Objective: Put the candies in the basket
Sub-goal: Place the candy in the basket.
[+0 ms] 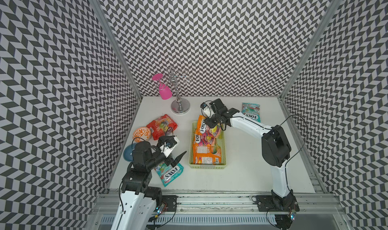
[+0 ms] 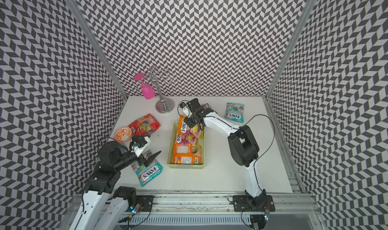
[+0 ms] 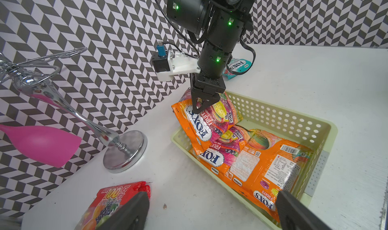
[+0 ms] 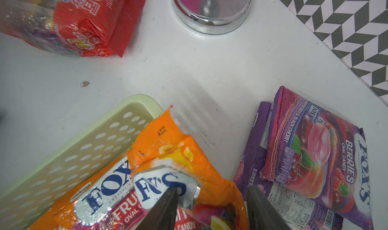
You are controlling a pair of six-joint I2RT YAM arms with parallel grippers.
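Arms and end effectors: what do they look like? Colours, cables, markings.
Left arm and right arm: white shells, black joint housings. Left end effector and right end effector: black, tapered fingers, white camera bracket at each wrist. Black cables loop outside. Green LEDs on right wrist.

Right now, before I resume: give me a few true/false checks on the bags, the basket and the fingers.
1. The left fingers hold a teal bag. False: they are open and empty, by the near teal bag.
2. Two teal bags lie outside the basket. True: the far teal bag is the second.
3. The red bag is in the basket. False: it lies on the table by the bowl.
4. The right fingers grip an orange bag. True.
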